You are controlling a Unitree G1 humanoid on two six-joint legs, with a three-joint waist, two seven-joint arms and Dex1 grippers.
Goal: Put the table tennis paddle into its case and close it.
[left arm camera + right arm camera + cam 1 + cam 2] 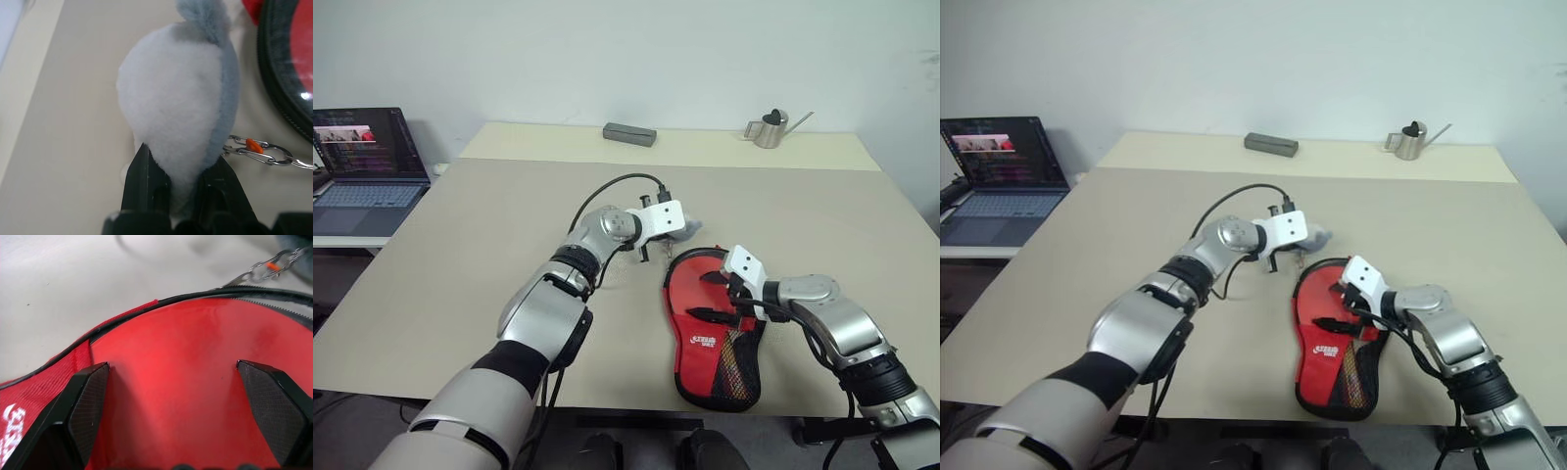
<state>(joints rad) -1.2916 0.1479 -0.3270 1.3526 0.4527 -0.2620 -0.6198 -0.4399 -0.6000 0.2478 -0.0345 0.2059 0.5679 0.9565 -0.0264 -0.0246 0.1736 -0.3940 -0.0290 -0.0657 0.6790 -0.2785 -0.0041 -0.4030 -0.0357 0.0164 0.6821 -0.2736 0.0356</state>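
Note:
The case (717, 352) lies flat near the table's front edge, its red front with white lettering and mesh panel facing up and its black zip rim (274, 296) parted at the round end. Inside that opening shows the smooth red face of the table tennis paddle (171, 401); its handle is hidden. My right gripper (172, 364) hangs open just over the red face, fingers (706, 313) spread wide. My left gripper (181, 156) is shut on a grey-and-white plush charm (689, 227) just beyond the case's round end. A metal clip chain (257, 149) links the charm to the case.
A laptop (362, 166) stands open on a low side table at the far left. On the back table sit a grey box (628, 134) and a small metal watering can (769, 129). The beige table (489, 245) is bare left of my arms.

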